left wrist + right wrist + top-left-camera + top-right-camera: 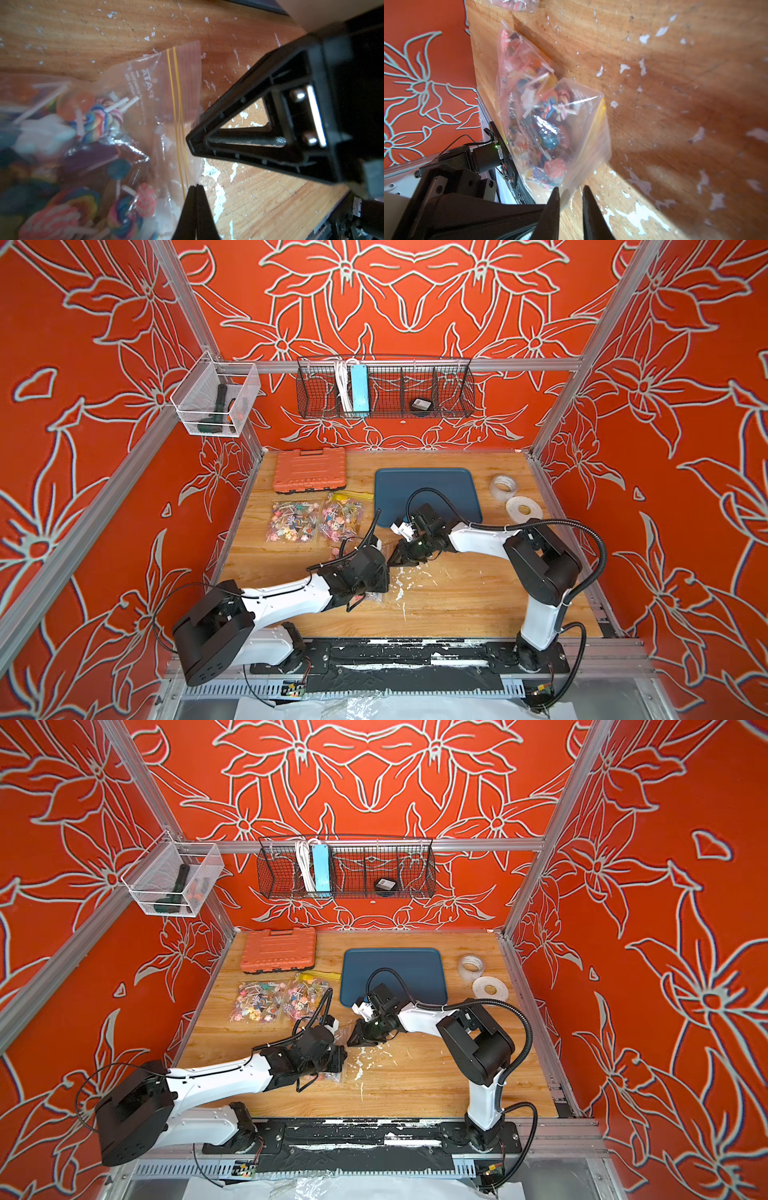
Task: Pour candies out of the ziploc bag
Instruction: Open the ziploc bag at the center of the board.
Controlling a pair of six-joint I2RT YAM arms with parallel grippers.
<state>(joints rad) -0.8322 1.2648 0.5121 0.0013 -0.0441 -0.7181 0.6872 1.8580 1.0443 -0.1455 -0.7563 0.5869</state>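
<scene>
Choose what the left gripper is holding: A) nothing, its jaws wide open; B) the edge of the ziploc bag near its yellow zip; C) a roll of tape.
B: in the left wrist view the left gripper is shut on the ziploc bag at its edge, beside the yellow zip lines.

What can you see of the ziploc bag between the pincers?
The ziploc bag is clear plastic with faint print and a yellow double zip strip near its rim, full of lollipop candies. It lies on the wooden table. The left pincer is shut on its rim; the right pincer straddles that rim, jaws apart.
</scene>
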